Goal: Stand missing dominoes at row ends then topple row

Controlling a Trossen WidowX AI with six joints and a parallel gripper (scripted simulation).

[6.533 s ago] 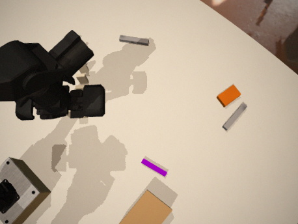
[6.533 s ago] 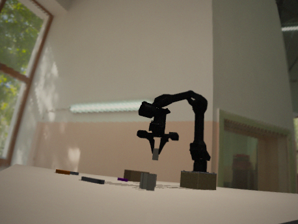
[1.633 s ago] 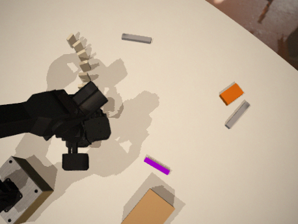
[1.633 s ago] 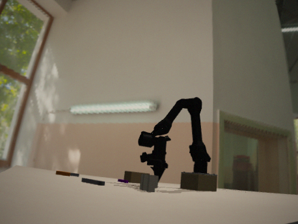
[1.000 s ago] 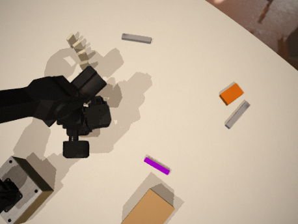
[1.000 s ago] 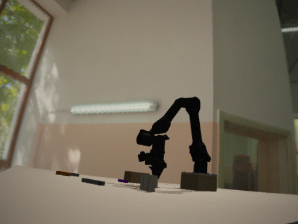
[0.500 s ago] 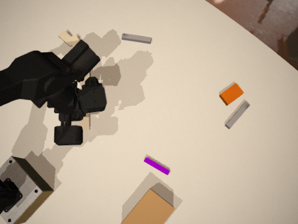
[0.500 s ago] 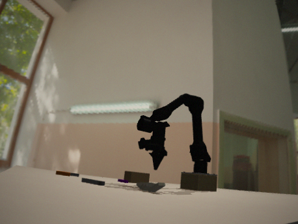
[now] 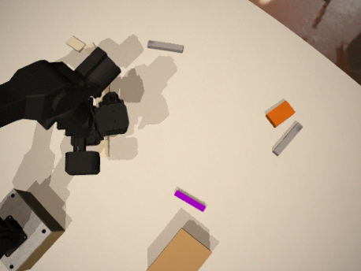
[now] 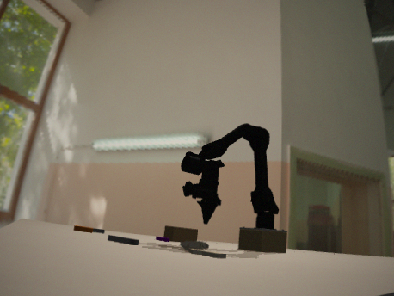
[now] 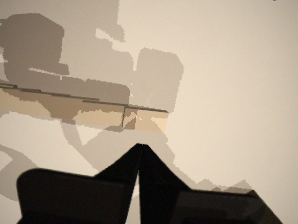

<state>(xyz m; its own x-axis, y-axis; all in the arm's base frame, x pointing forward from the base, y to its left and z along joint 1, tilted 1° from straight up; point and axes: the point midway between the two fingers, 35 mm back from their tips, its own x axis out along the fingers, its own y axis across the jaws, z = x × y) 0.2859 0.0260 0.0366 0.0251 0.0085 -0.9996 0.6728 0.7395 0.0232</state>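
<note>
The cream dominoes (image 9: 75,43) (image 10: 212,254) (image 11: 100,117) lie toppled in a line, flat and overlapping one another. In the wrist view the end domino (image 11: 152,120) lies flat at the right end of the line, touching its neighbour. In the top view the arm hides the middle of the row; pieces show above and below it. No domino is seen standing. My gripper (image 10: 206,223) (image 11: 141,149) is shut with nothing between its fingertips. It hangs above the table near the fallen row; its fingertips are hidden in the top view.
A grey bar (image 9: 165,46) (image 10: 123,240) lies beyond the row. An orange block (image 9: 280,113) (image 10: 83,229) and another grey bar (image 9: 288,139) (image 10: 99,231) lie farther off. A purple bar (image 9: 190,200) (image 10: 163,238) lies near a tan box (image 9: 181,252) (image 10: 181,233).
</note>
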